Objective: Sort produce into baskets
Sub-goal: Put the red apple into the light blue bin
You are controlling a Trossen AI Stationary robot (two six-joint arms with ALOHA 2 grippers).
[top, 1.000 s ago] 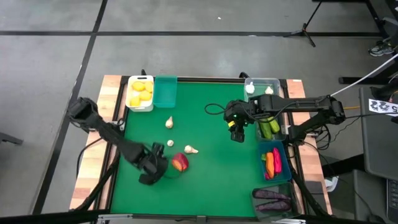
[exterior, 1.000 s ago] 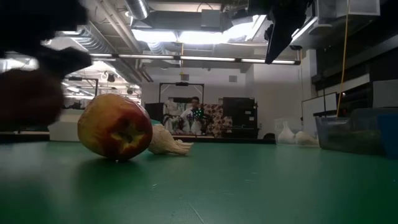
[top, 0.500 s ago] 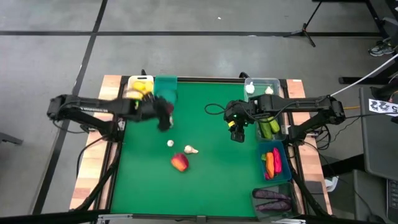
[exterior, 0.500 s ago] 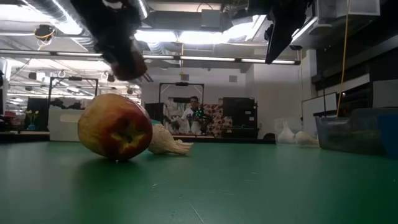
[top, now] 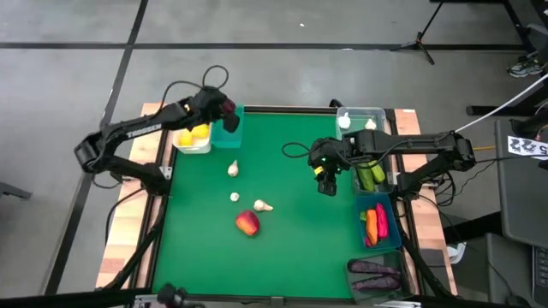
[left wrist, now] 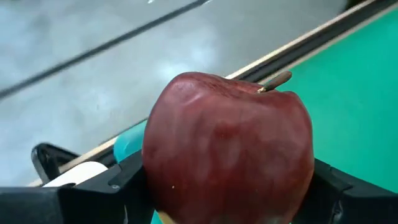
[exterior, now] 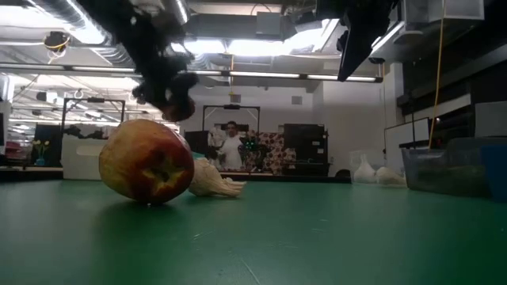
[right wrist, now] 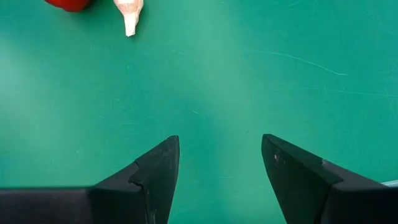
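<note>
Left tool clamps dark red apple, hanging over teal basket at worktop far edge, likely positioned for drop. Second apple on worktop beside garlic bulb, unsorted. Right tool parked mid-worktop, fingers apart, nothing held.

Left pincer clamped; right pincer apparently open.
</note>
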